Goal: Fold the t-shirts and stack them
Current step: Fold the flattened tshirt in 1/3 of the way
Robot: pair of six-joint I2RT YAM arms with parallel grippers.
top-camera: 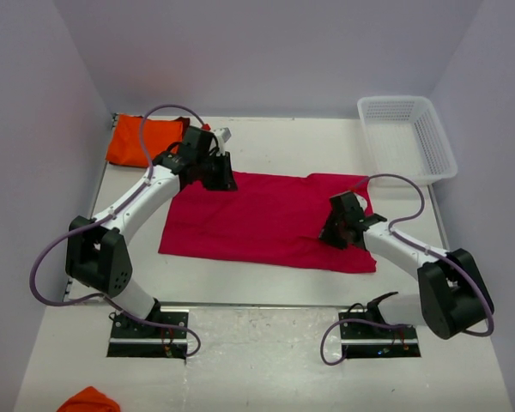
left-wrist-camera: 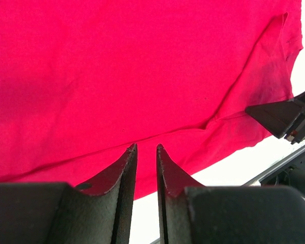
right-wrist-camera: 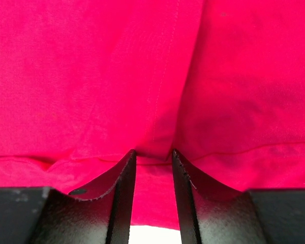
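Observation:
The crimson-pink t-shirt [top-camera: 266,219] lies flat on the white table, roughly rectangular, with a sleeve at its far right corner. My left gripper [top-camera: 222,182] hovers well above the shirt's far left part; in the left wrist view its fingertips [left-wrist-camera: 146,146] stand a narrow gap apart at the hem of the crimson cloth [left-wrist-camera: 142,61], with nothing pinched between them. My right gripper [top-camera: 333,235] sits on the shirt's right part; its jaws [right-wrist-camera: 153,151] are open and press on the cloth [right-wrist-camera: 91,76], straddling a small ridge. The orange t-shirt [top-camera: 142,139] lies folded at the back left corner.
A white lattice basket [top-camera: 408,137] stands at the back right. Something of orange cloth [top-camera: 87,401] lies at the near left, beside the left arm's base. Pale grey walls close in the table on three sides.

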